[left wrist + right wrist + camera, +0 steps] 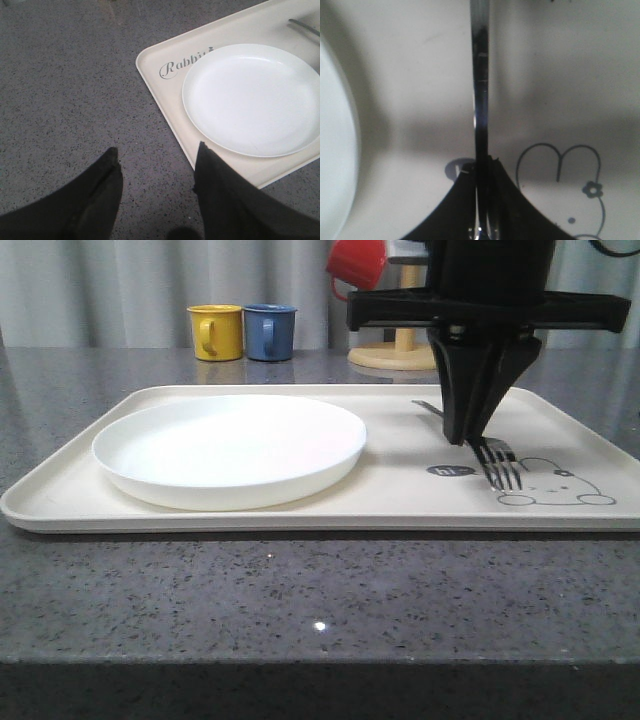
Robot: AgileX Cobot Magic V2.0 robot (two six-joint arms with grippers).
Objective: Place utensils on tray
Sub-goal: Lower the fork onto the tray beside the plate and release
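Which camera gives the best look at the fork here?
The front view: the fork is held just over the tray with its tines clear below the right gripper. The right wrist view gives only its handle, pinched; the left wrist view a sliver at the edge.

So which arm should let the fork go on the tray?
The right. Its tool is shut on the fork over the tray; the left tool is open above bare counter.

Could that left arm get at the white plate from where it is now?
Probably yes. The left gripper hangs open over bare counter just off the tray's corner, and the white plate lies uncovered close by. The right gripper is busy holding the fork on the tray's other side.
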